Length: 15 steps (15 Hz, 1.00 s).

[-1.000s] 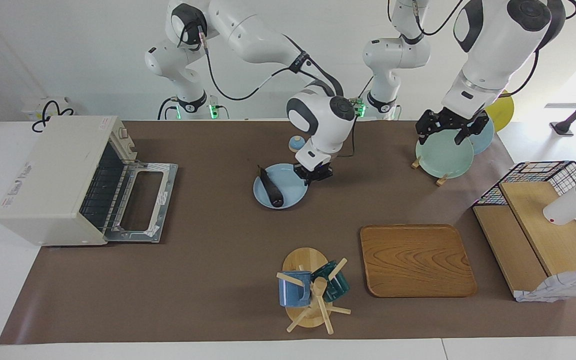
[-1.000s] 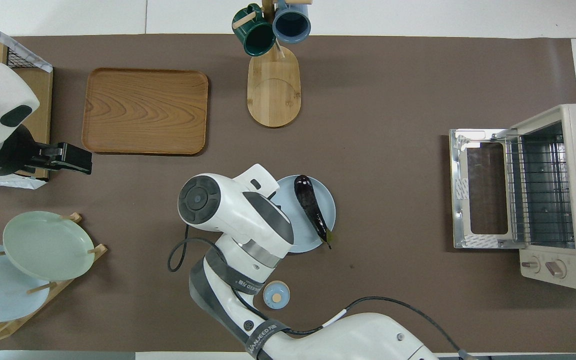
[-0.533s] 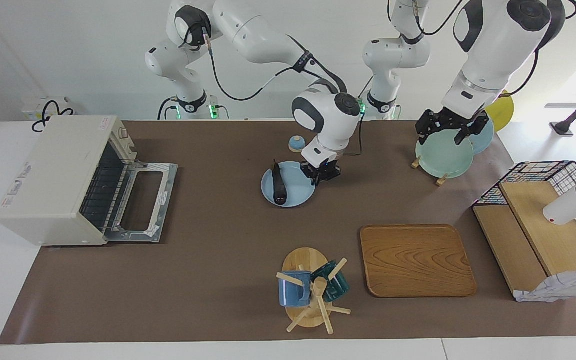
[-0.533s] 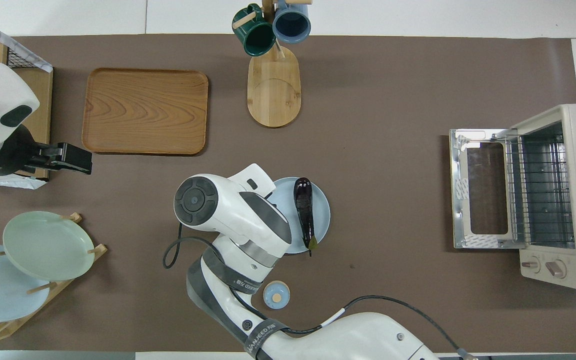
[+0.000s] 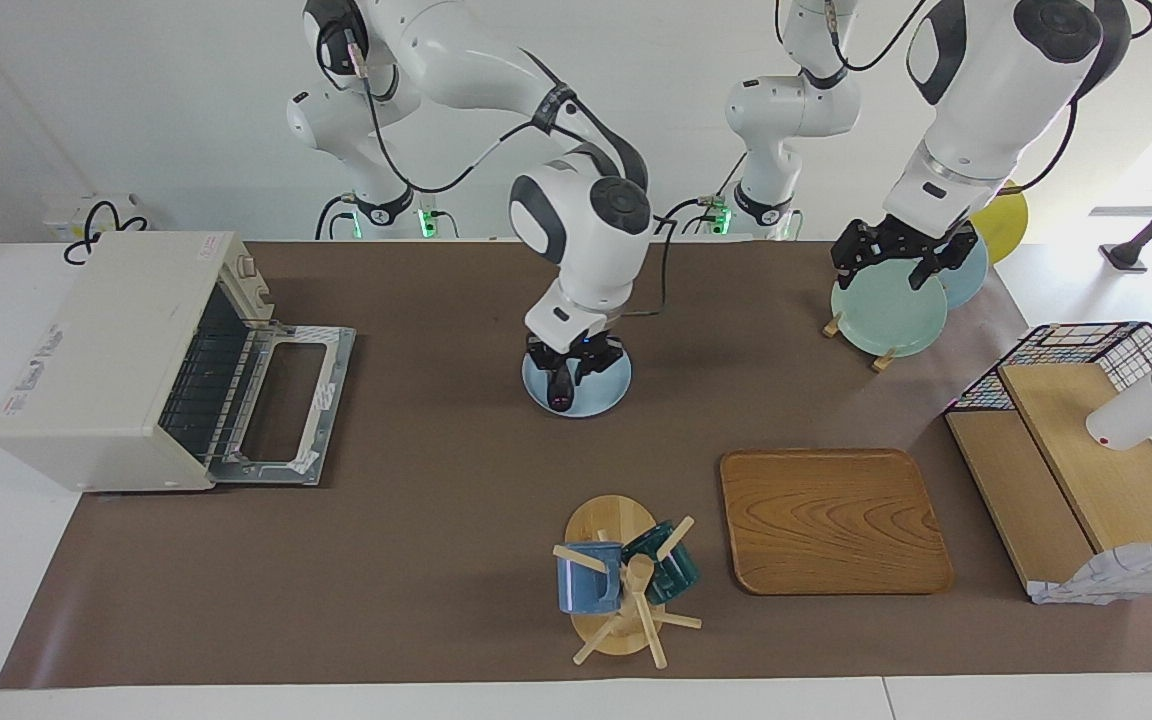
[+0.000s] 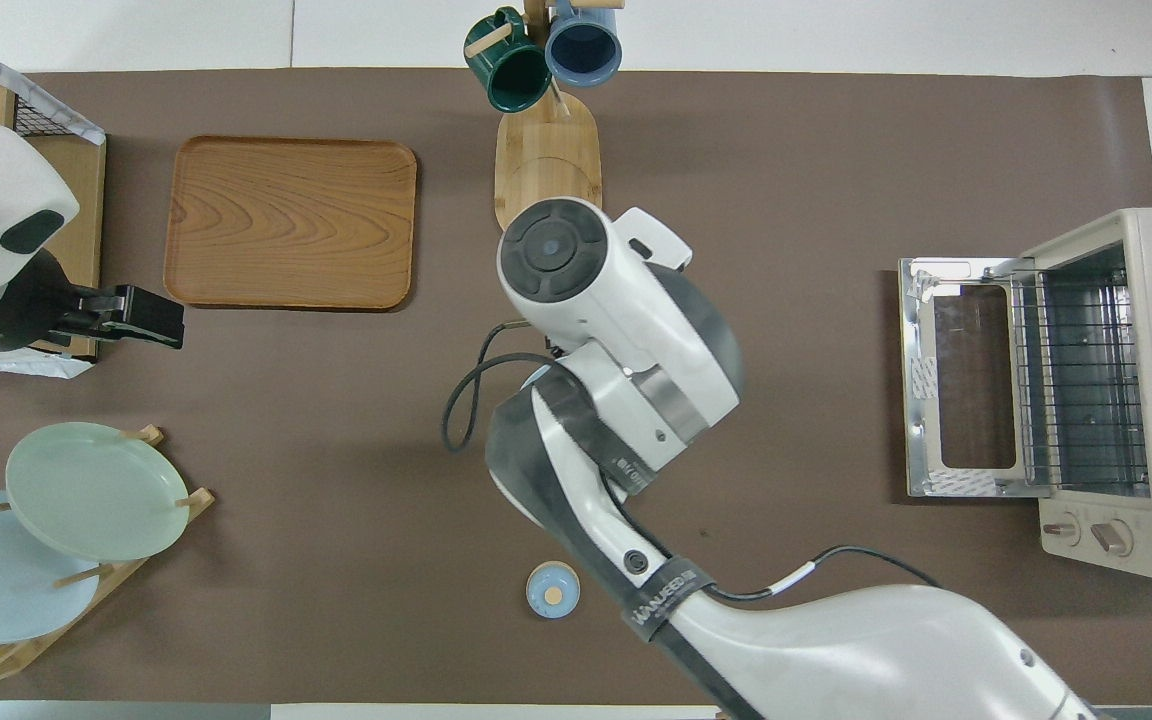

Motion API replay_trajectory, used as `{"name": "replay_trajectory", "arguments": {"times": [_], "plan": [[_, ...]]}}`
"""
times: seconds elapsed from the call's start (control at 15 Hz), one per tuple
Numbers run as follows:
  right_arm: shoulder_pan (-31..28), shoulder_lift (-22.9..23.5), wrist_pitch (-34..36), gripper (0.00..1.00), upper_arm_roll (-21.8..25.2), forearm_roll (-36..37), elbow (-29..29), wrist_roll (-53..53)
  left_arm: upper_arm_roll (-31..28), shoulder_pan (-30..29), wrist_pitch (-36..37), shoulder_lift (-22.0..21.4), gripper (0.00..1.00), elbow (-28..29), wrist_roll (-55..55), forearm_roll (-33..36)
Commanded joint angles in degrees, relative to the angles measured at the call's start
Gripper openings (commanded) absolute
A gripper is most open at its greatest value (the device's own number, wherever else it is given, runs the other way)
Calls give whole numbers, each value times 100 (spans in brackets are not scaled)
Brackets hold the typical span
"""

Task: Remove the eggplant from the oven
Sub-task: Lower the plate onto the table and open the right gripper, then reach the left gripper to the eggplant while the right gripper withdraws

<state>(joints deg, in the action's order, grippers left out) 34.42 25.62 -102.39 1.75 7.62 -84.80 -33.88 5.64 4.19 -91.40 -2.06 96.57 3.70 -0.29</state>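
The eggplant (image 5: 560, 394) lies on a light blue plate (image 5: 608, 392) at the middle of the table, outside the oven. My right gripper (image 5: 566, 366) is above it, partly open and closing; only the eggplant's tip shows. In the overhead view the right arm hides the eggplant and the plate. The oven (image 5: 106, 360) stands at the right arm's end of the table with its door (image 5: 286, 400) dropped open and its wire rack (image 6: 1076, 385) bare. My left gripper (image 5: 901, 262) waits in the air between the plate rack and the wooden tray.
A plate rack (image 5: 886, 310) stands near the left arm's base. A wooden tray (image 5: 831, 520) and a mug tree (image 5: 621, 585) lie farther from the robots. A wire basket with wooden shelves (image 5: 1086, 450) stands at the left arm's end. A small blue knob (image 6: 553, 588) sits near the robots.
The plate slid a little toward the left arm's end and the eggplant turned on it. My right gripper moved from the plate's rim to over the eggplant. The left arm has not moved.
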Motion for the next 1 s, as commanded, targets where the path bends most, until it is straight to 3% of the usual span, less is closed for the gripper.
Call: {"name": "replay_trajectory", "arguments": {"times": [0.0,0.27,0.6,0.93], "plan": [[-400,-582,-17,0,-69,292,-982,391,-19,-15,8,-75,100,64,-9,-59],[-987,-997,-219,0,-69,986,-2126,505,-19,-15,-27,-128,100,55,26,-50],[-1867,-1261,-1588,0,-69,1118,-3409,857,-10,55,-123,-128,100,73,-35,-50],[-2220,-1305,-1846,0,-69,1601,-3701,1269,51,397,-493,-111,100,301,52,-172]]}}
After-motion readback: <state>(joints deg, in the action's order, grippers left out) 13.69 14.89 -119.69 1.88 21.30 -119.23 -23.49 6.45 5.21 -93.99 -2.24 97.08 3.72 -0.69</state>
